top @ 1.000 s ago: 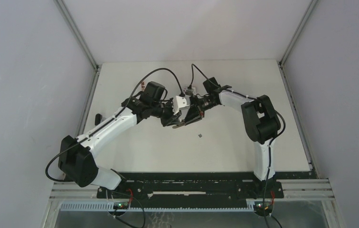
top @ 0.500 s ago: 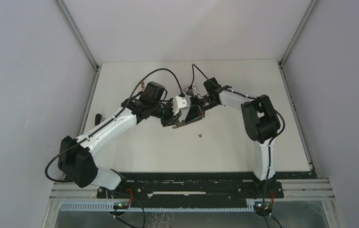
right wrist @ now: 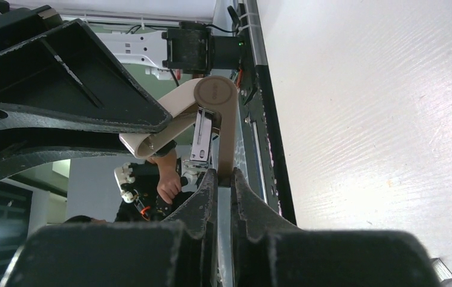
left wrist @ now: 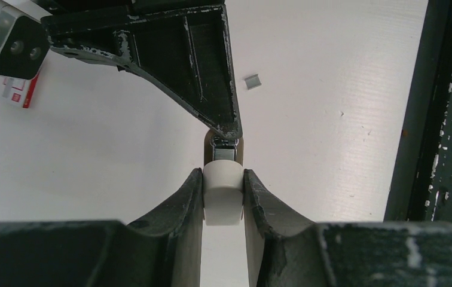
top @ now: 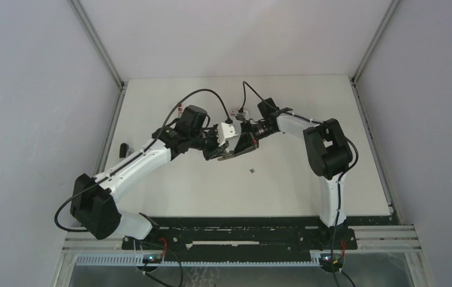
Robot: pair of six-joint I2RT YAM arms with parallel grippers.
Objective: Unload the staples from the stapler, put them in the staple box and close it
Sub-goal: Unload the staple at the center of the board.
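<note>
The stapler (right wrist: 214, 92) hangs above the middle of the table, held between both arms and opened at its hinge. My left gripper (left wrist: 222, 174) is shut on its cream-white end (left wrist: 222, 197). A metal piece (left wrist: 224, 151) shows just beyond that end. My right gripper (right wrist: 224, 174) is shut on the stapler's tan arm, with the metal magazine (right wrist: 202, 139) swung out beside it. One small grey block of staples (top: 252, 171) lies loose on the table below the grippers; the left wrist view shows the same staples (left wrist: 252, 81).
A small red-and-white box (left wrist: 19, 94) lies on the table beyond the grippers. A small black object (top: 124, 147) sits at the table's left edge. The dark frame rail (left wrist: 445, 119) runs along the near edge.
The right gripper's jaws have closed onto the stapler's tan arm. The left arm has shifted slightly and keeps its grip; the loose staples have not moved.
</note>
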